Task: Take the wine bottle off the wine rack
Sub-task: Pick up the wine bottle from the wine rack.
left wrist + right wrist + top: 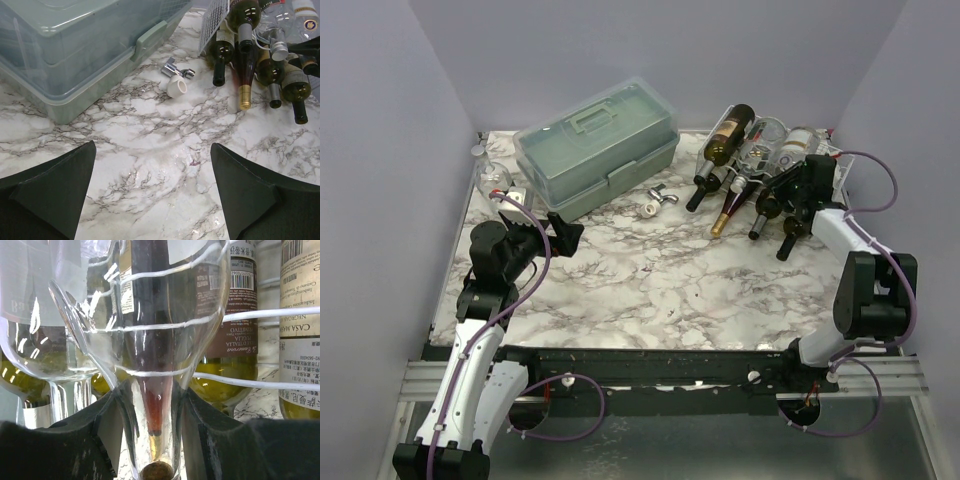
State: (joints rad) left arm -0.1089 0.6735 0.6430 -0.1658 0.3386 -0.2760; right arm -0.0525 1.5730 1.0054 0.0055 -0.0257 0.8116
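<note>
Gripping done, lifting not: right gripper (152,405) clamps the neck of the clear glass wine bottle (150,355), which lies in the white thin-wire wine rack (270,313) at far right; left gripper (152,170) spread, idle.

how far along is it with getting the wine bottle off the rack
Done: nothing off yet; the clear bottle lies in the wine rack. In hand: the right gripper grips its neck. Left: pulling it out clear of the rack.
</note>
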